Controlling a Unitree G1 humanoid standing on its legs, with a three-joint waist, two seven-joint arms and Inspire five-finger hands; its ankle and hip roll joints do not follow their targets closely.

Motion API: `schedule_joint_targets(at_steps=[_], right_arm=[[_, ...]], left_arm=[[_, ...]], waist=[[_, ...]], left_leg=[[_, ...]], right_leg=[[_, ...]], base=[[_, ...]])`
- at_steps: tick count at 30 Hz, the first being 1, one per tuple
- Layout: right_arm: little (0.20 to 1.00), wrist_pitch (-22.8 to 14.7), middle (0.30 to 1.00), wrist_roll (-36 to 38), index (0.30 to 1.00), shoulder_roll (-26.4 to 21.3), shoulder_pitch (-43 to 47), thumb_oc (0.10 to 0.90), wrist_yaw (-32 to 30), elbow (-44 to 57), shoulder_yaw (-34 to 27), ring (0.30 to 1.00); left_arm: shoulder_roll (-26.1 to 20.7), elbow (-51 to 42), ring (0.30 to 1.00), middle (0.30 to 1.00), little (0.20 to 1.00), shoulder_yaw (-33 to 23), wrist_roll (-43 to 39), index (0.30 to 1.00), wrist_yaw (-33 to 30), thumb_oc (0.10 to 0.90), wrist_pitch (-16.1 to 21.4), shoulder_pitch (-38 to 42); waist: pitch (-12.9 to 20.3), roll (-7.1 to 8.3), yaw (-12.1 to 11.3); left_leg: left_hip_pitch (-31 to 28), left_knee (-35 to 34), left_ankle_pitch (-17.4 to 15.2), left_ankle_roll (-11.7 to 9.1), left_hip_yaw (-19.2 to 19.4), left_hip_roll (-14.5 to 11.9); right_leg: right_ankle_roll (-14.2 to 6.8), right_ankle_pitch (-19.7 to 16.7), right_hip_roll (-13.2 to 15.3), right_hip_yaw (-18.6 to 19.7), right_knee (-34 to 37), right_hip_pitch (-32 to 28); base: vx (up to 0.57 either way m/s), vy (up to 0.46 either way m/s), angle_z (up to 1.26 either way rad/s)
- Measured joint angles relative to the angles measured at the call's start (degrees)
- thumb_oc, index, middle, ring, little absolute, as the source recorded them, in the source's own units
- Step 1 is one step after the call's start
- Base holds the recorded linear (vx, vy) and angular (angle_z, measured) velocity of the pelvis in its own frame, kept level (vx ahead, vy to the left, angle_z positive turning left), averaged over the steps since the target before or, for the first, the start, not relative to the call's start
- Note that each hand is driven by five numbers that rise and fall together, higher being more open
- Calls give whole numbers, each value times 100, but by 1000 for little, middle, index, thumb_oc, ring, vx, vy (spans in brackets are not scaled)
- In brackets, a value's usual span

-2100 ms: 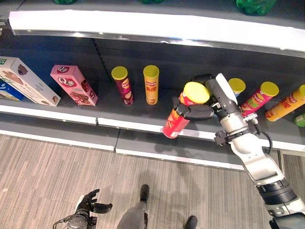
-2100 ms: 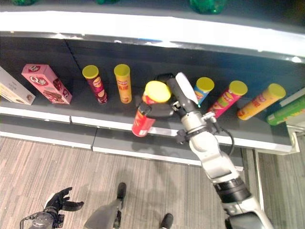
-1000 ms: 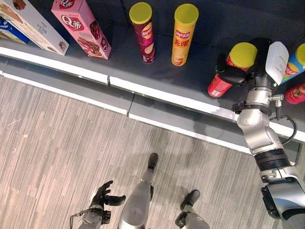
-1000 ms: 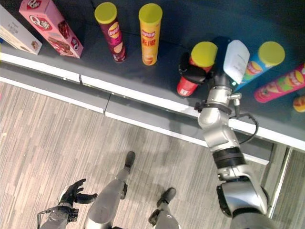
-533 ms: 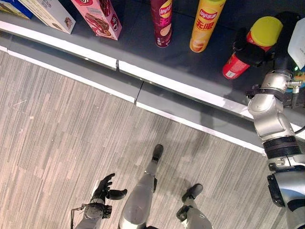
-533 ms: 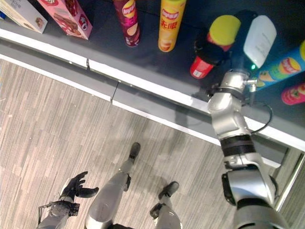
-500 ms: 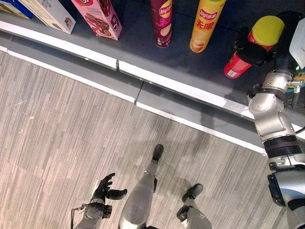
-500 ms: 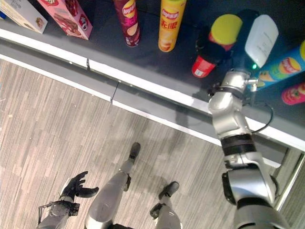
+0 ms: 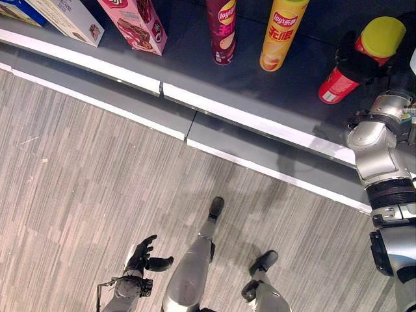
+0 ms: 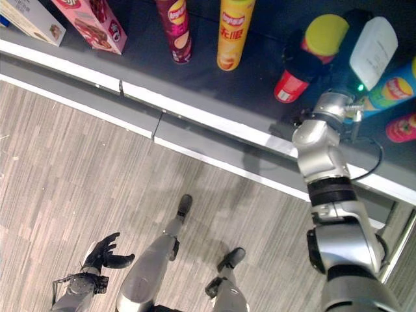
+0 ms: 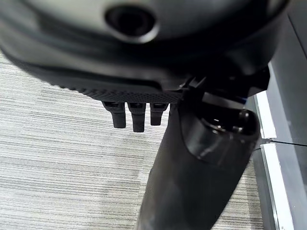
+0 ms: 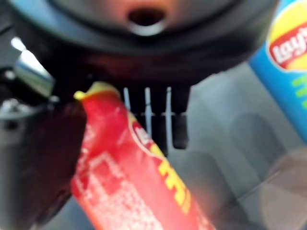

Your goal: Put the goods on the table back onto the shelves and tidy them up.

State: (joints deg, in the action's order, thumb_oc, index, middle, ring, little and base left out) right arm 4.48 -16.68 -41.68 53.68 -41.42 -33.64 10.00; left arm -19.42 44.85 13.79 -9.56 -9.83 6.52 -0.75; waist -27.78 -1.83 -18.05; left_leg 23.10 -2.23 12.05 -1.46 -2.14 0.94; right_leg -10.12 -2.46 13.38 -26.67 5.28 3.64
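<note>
A red chip can (image 9: 334,88) with a yellow lid leans over the dark grey shelf (image 9: 195,71), right of a yellow can (image 9: 279,36) and a maroon can (image 9: 221,32). My right hand (image 9: 356,64) is shut on the red can's upper half. In the right wrist view the red can (image 12: 129,177) lies between thumb and fingers (image 12: 158,112). I cannot tell whether its base touches the shelf board. My left hand (image 9: 144,255) hangs low over the floor, open and holding nothing, fingers (image 11: 134,115) straight.
A blue can (image 10: 390,91) and a pink can (image 10: 400,127) lie just right of the red one. A pink box (image 9: 133,23) and a white box (image 9: 65,16) stand at the shelf's left. The shelf's white front edge (image 9: 247,120) runs across above the wood-look floor.
The camera tilted down towards the floor. My right hand has carried the red can to the right along the shelf, away from the yellow can. The left hand has stayed put.
</note>
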Motion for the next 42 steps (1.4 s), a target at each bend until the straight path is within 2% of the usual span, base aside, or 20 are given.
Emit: schedule_joint_targets(at_steps=[1,2,14,17,22,24,26,27,28,30,33,36,37,38,39,40,41,42], right_arm=[[568,0,568,4,568,0,0,579,-3,0,9,568],[900,0,900,9,900,0,0,800,-6,0,22,900],[900,-1,900,243,900,7,0,800,-15,-3,29,900],[900,1,900,246,900,5,-2,800,-12,114,20,900],[900,12,900,233,900,23,-242,800,5,1053,-228,900],[900,-19,900,183,900,174,-614,800,-9,1716,-373,900],[900,-60,900,-37,900,429,-1369,800,127,2376,-440,900],[900,-104,900,-125,900,650,-1789,800,171,2599,-428,900],[900,-158,900,-201,900,817,-2085,800,264,2668,-413,900],[900,-216,900,-308,900,1021,-2763,800,435,2857,-411,900],[900,-233,900,-258,900,1166,-3478,800,691,3043,-658,900],[900,-475,900,68,900,1319,-4297,800,1176,3683,-1042,900],[900,-590,900,259,900,1320,-4751,800,1427,3891,-1075,900],[900,-613,900,289,900,1320,-4840,800,1488,3893,-1108,900],[900,-672,900,451,900,1359,-5097,800,1685,3910,-1287,900],[900,-648,900,520,900,1311,-5183,800,1757,3922,-1380,900],[900,-643,900,625,900,1319,-5279,800,1757,3881,-1558,900],[900,-669,900,670,900,1306,-5493,800,1790,3874,-1634,900]], left_arm=[[0,0,900,900,900,2,-1,900,0,800,0,1],[0,0,900,900,900,5,-5,900,-1,800,0,1],[2,8,900,900,900,130,-50,900,-9,800,-2,124],[6,32,900,900,900,130,-46,900,-10,800,-32,177],[27,153,900,900,900,117,-30,900,-5,800,-77,267],[25,288,900,900,900,53,27,900,-4,800,-197,323],[18,405,900,900,900,-69,108,900,14,800,-315,348],[-18,433,900,900,900,-112,147,900,12,800,-338,285],[-50,455,900,900,900,-142,222,900,13,800,-347,232],[-48,553,900,900,900,-215,305,900,30,800,-415,185],[-40,669,900,900,900,-262,432,900,34,800,-432,195],[12,726,900,900,900,-417,529,900,53,800,-470,43],[-6,859,900,900,900,-513,533,900,57,800,-513,-170],[-18,911,900,900,900,-516,538,900,58,800,-519,-212],[-33,888,900,900,900,-580,549,900,87,800,-547,-329],[5,902,900,900,900,-697,595,900,174,800,-556,-504],[2,899,900,900,900,-709,647,900,188,800,-554,-497],[-26,803,900,900,900,-713,658,900,216,800,-553,-524]], waist=[[1,-1,0],[2,-3,0],[6,-9,12],[8,-3,158],[10,25,349],[30,116,363],[99,289,513],[208,437,535],[372,604,653],[607,850,769],[897,1010,1085],[1096,927,1295],[1319,873,1518],[1364,840,1627],[1407,782,1811],[1445,675,1987],[1447,638,2079],[1466,606,2142]], left_leg=[[0,0,0,0,0,0],[0,2,0,0,0,-1],[0,79,0,1,-4,-3],[-5,123,0,1,-6,-6],[-29,179,-5,5,21,-31],[-126,172,-15,21,126,-63],[-446,129,-57,61,196,-82],[-574,77,-80,87,266,-99],[-629,61,-179,29,341,-107],[-760,50,-242,53,472,-92],[-909,-34,-295,94,620,-79],[-1207,-271,-291,97,854,-79],[-1332,-297,-318,143,1095,-80],[-1367,-298,-332,162,1143,-84],[-1484,-291,-339,156,1495,-139],[-1531,-330,-420,265,1815,-207],[-1582,-293,-418,244,1887,-206],[-1649,-276,-319,139,2167,-350]], right_leg=[[0,0,0,0,0,0],[0,0,0,0,0,0],[-6,-4,-5,-1,0,-40],[-28,-24,-12,-11,-1,-81],[-31,-48,-21,14,-38,-101],[-13,-63,-7,43,-61,-115],[-8,-72,2,35,-115,-341],[-6,-70,11,40,-137,-405],[-6,-71,29,67,-130,-395],[-6,-70,88,181,-173,-439],[-6,-72,180,308,-324,-361],[2,-79,273,447,-554,-291],[49,-153,305,512,-540,-269],[22,-202,304,507,-520,-263],[-13,-366,281,497,-536,-65],[28,-499,329,482,-458,48],[29,-504,311,465,-374,14],[-35,-593,223,410,-243,43]], base=[[0,0,0],[0,0,0],[0,0,0],[1,3,3],[14,7,-3],[58,53,-22],[74,87,-22],[46,52,-27],[66,86,-32],[53,68,-31],[55,100,-27],[29,87,-45],[-50,68,-79],[-42,48,-115],[-68,-14,-146],[-90,-161,-143],[-86,-226,-97],[-87,-241,-103]])
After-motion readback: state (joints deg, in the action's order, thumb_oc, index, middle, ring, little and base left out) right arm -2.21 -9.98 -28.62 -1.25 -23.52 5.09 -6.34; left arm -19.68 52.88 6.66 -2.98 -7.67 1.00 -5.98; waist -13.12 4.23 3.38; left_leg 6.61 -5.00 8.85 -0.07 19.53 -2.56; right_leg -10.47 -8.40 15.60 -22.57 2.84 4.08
